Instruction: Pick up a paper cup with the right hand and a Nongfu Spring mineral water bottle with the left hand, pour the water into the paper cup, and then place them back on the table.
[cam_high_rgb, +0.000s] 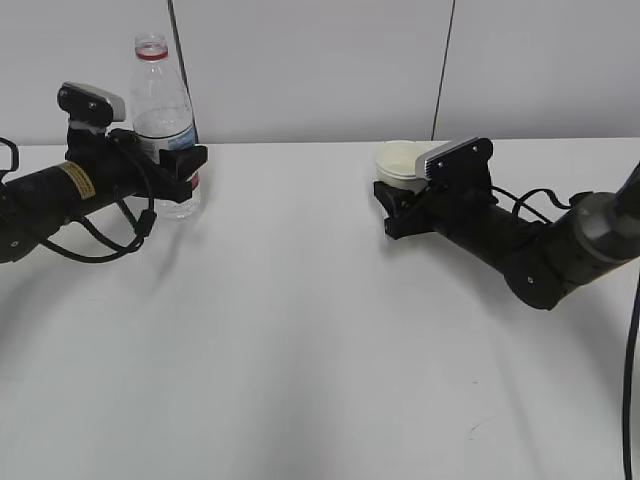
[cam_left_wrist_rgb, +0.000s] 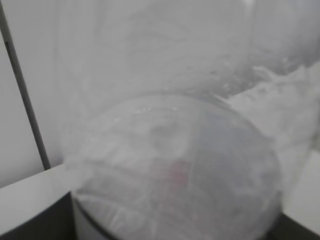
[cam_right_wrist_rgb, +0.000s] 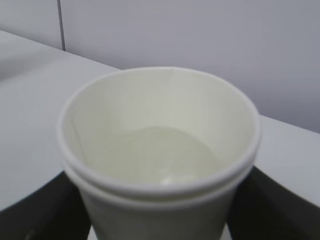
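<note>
The Nongfu Spring mineral water bottle (cam_high_rgb: 160, 100) stands upright at the back left of the table (cam_high_rgb: 300, 330), uncapped, with water in its lower part. My left hand (cam_high_rgb: 186, 166) is shut on its labelled lower body. In the left wrist view the blurred bottle (cam_left_wrist_rgb: 175, 165) fills the frame between dark fingers (cam_left_wrist_rgb: 30, 222). The paper cup (cam_high_rgb: 400, 160) sits upright at the back right, and my right hand (cam_high_rgb: 393, 205) is opening around its lower wall. In the right wrist view the cup (cam_right_wrist_rgb: 160, 150) sits between black fingers (cam_right_wrist_rgb: 35, 210). Its rim looks doubled, and a pale glint shows inside.
A light wall with dark vertical seams (cam_high_rgb: 180, 60) runs close behind the table's back edge. Loose black cables (cam_high_rgb: 110, 240) hang under the left arm. A black cable (cam_high_rgb: 632, 380) drops at the far right. Faint scuff marks (cam_high_rgb: 480, 428) lie near the front.
</note>
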